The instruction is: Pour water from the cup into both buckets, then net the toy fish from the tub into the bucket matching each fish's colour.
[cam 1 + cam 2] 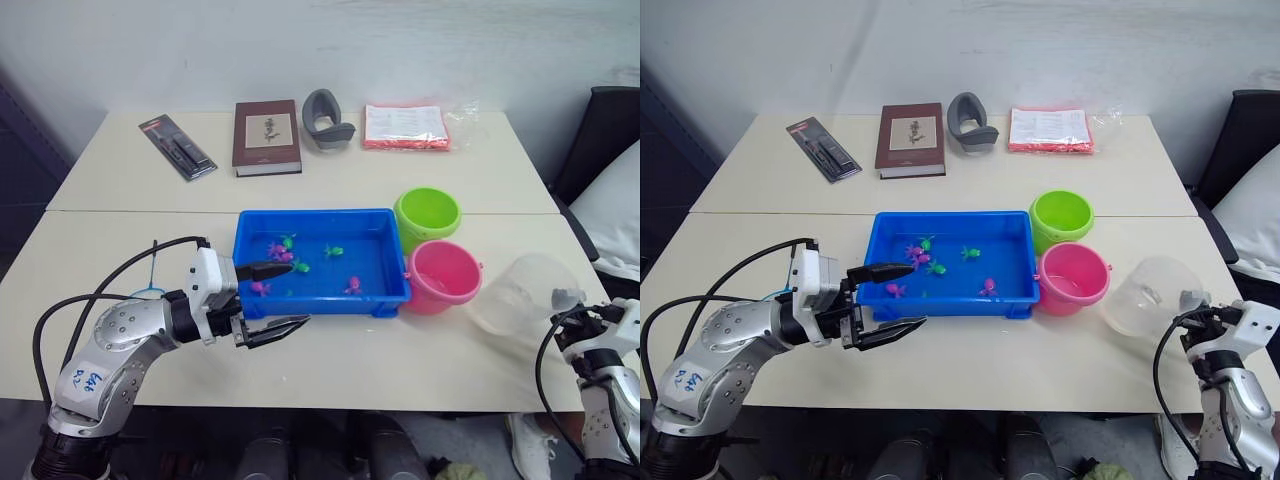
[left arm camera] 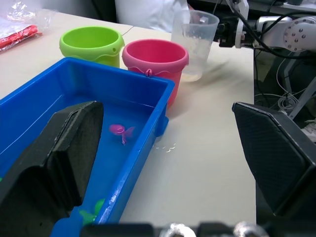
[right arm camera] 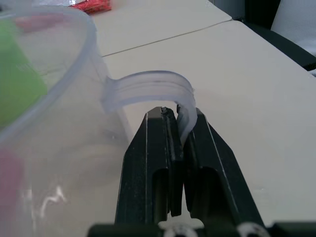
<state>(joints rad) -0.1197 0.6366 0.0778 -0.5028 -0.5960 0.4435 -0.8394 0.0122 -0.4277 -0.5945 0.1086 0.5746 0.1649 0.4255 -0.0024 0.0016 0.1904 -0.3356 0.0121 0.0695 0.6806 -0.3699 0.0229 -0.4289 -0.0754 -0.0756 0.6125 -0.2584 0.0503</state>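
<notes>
My left gripper [image 1: 298, 294] hangs open at the front left corner of the blue tub [image 1: 320, 215], one finger over the rim and nothing between its fingers. Tiny pink fish [image 1: 352, 285] and green fish [image 1: 333, 251] lie in the tub's water. Right of the tub are the lime green bucket [image 1: 427, 214] and, nearer me, the pink bucket [image 1: 443, 276]. The clear cup [image 1: 520, 292] is right of the pink bucket, and my right gripper [image 3: 180, 116] is shut on its handle [image 3: 148, 84]. A bit of the net's light blue rim [image 1: 148, 291] peeks from behind my left forearm.
On the far table lie a black pen pack [image 1: 177, 146], a brown book [image 1: 267, 137], a grey curved object [image 1: 327, 119] and a red-and-white packet [image 1: 405, 127]. A seam runs between the two tables. A black chair [image 1: 600, 130] stands past the right edge.
</notes>
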